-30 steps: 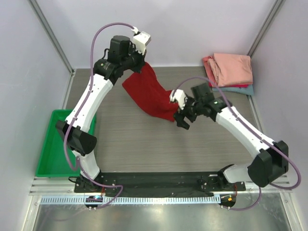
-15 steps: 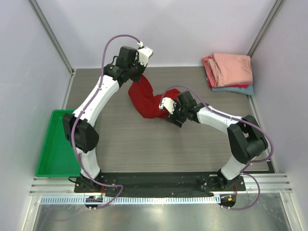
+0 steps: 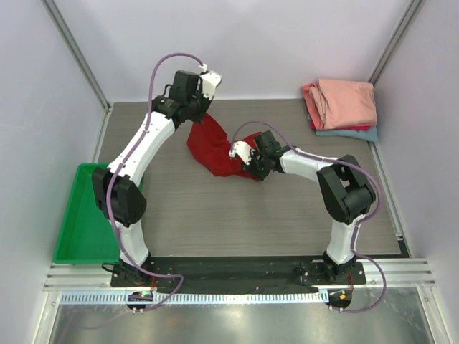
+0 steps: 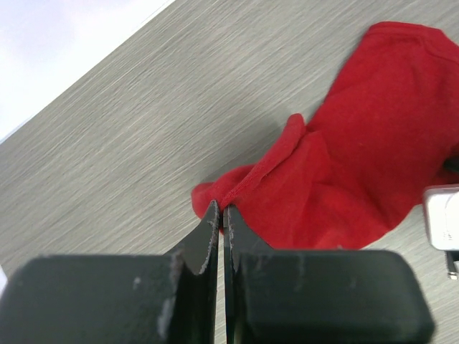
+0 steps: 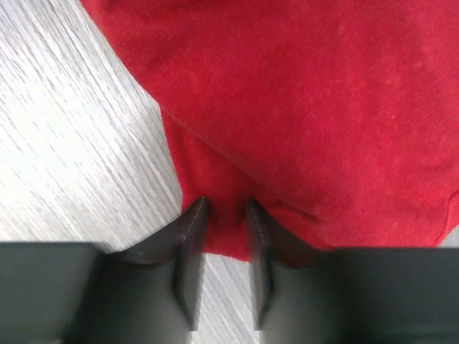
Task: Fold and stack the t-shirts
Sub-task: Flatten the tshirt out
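Slack bunches the red t-shirt (image 3: 214, 149) onto the desk (image 3: 215, 215) as the left claw (image 4: 221, 212) and right claw (image 5: 228, 209), the left pinched on its edge and the right still closing on it, converge to fold it

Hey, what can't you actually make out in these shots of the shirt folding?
Top view: where the left gripper pinches the red t-shirt, hidden under its own wrist.
Top view: how many shirts lie under the salmon-pink shirt; only edges show.
Right wrist view: the red t-shirt's outline, cut off by the frame edges.
Top view: part of the green tray, behind the left arm.
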`<state>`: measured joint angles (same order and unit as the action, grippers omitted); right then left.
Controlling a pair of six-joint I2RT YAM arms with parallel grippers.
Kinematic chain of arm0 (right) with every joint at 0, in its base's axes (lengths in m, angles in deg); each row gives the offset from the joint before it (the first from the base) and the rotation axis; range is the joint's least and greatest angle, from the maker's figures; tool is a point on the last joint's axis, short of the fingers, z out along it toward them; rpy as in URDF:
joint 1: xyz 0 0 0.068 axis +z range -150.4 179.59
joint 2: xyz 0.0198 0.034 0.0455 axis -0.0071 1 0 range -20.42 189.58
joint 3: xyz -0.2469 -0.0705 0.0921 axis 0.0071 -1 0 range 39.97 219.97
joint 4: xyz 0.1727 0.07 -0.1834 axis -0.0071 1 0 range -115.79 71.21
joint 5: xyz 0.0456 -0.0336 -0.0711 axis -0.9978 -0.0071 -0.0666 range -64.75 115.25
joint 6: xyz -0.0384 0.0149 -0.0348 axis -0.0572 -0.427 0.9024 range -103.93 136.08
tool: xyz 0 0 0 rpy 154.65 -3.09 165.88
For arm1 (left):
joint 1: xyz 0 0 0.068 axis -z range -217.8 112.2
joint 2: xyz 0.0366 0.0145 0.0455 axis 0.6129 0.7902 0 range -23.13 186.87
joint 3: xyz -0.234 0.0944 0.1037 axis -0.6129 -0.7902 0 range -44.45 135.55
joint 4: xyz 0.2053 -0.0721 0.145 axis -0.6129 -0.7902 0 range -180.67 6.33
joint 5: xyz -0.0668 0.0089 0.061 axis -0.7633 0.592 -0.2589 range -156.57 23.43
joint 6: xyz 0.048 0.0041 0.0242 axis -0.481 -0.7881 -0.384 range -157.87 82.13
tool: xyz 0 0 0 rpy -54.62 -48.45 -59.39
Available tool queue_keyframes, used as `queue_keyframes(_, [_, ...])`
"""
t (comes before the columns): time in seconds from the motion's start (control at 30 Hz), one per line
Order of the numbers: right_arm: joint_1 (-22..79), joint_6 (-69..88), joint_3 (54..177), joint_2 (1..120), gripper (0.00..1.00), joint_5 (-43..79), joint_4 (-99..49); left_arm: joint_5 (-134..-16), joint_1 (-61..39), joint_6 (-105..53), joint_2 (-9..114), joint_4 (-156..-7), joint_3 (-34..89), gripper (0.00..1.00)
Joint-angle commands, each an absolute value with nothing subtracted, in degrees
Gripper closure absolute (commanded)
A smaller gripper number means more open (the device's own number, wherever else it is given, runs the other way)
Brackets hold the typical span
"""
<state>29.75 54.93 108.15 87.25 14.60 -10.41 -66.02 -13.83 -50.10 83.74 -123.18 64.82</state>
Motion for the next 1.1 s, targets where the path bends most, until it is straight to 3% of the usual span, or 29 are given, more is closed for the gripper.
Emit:
queue_keyframes(0.0, [30.09,54.39,110.90,86.45,0.69,14.27,-8.21,-66.40,-14.85,-49.38,81.73,-121.29,65.58,1.00])
queue_keyframes(0.03, [30.09,54.57,110.90,85.58,0.91,14.44,-7.51,-66.40,-15.03,-49.38,81.73,-121.29,65.58,1.00])
queue_keyframes(0.07, [30.09,54.75,110.90,84.79,0.99,15.05,-7.07,-66.40,-15.12,-49.29,81.73,-121.29,65.50,1.00])
queue_keyframes(0.23, [30.09,56.32,112.21,73.82,0.99,18.39,-2.59,-66.40,-15.91,-49.29,79.63,-123.31,66.99,1.00])
queue_keyframes(0.37, [30.09,58.26,113.88,56.71,0.99,20.77,0.83,-66.40,-16.09,-52.09,72.62,-123.49,63.57,1.00])
queue_keyframes(0.53, [30.27,55.64,117.92,44.46,0.99,19.20,7.33,-79.73,-16.00,-58.07,62.41,-132.24,58.56,0.99])
queue_keyframes(0.7, [30.53,52.72,119.87,38.47,0.99,19.98,12.71,-87.83,-16.00,-59.92,54.14,-137.72,53.37,0.90])
queue_keyframes(0.87, [29.31,54.65,114.95,42.67,0.99,21.05,4.72,-86.90,-16.09,-58.35,62.54,-133.78,55.20,0.81])
queue_keyframes(0.9, [28.17,55.18,113.81,44.16,0.99,19.47,3.40,-84.96,-16.00,-58.35,65.70,-133.34,59.22,0.74])
queue_keyframes(0.93, [25.03,54.93,113.71,49.13,0.99,17.89,1.48,-81.64,-16.26,-58.17,73.82,-132.46,61.95,0.58])
queue_keyframes(1.0, [21.59,51.00,116.41,55.74,0.99,13.50,0.32,-69.43,-16.79,-56.08,82.65,-133.32,75.85,0.58])
queue_keyframes(1.07, [17.02,48.16,121.33,66.86,0.99,11.20,3.02,-71.64,-17.32,-53.95,91.37,-143.75,88.11,0.60])
